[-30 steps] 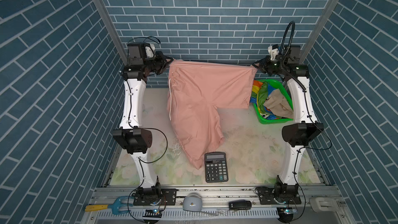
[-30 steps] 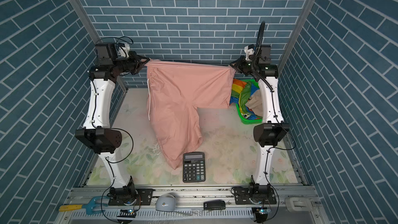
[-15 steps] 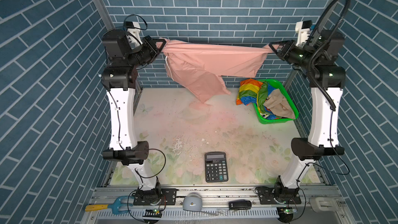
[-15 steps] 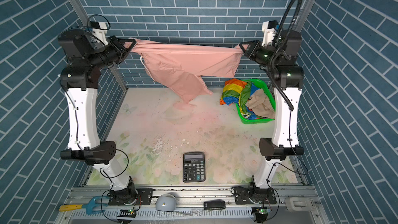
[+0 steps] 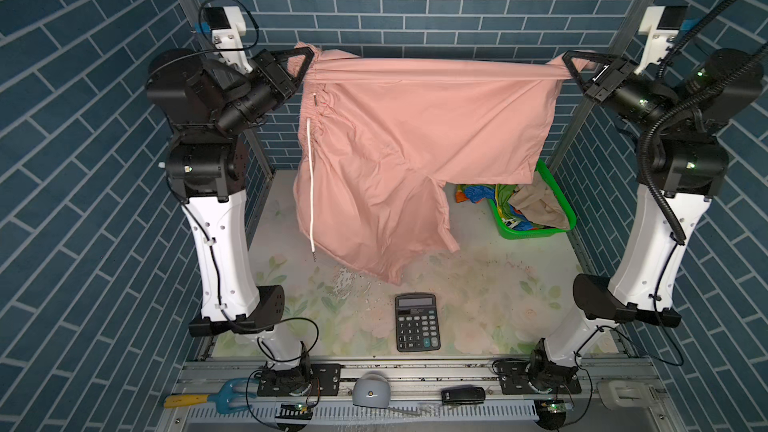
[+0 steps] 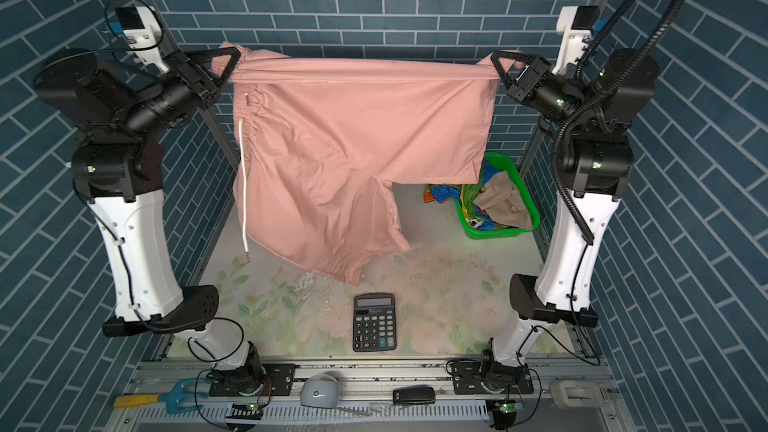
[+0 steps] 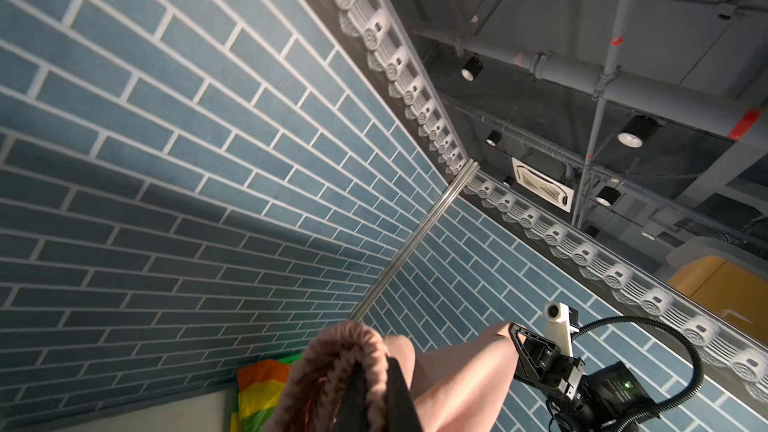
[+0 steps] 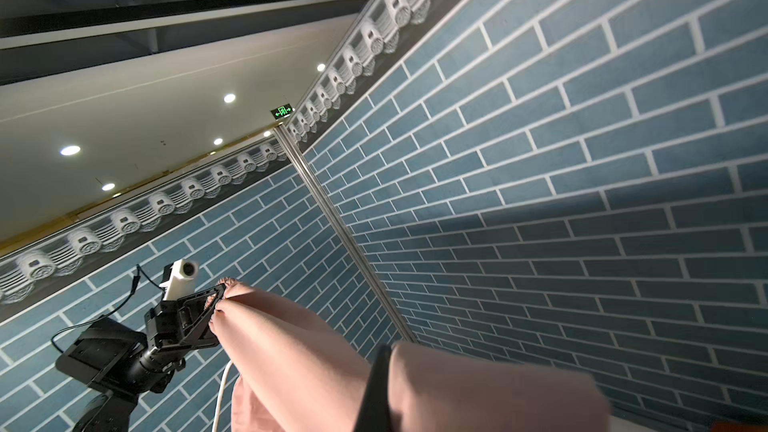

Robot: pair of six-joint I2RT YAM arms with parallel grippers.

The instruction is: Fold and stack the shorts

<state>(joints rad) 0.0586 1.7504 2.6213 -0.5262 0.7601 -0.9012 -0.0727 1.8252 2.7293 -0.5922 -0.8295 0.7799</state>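
pale pink shorts (image 5: 415, 139), rainbow-striped shorts (image 5: 471, 194), beige shorts (image 5: 536, 205), green basket (image 5: 534, 235).

The shorts (image 5: 395, 139) hang stretched between the left tool (image 5: 309, 56) and the right tool (image 5: 567, 61), high over the worktop (image 5: 498, 284). Their lowest corner dangles behind the calculator (image 5: 417, 322), which lies at the worktop's front middle. The basket (image 5: 536, 235) stands at the back right. A second pair (image 5: 469, 195) spills over its left rim, with a third pair (image 5: 540, 205) on top inside.

The left gripper (image 5: 306, 61) and right gripper (image 5: 569, 66) clamp the pink shorts (image 5: 415, 139), stretched between them above the table (image 5: 478, 305)
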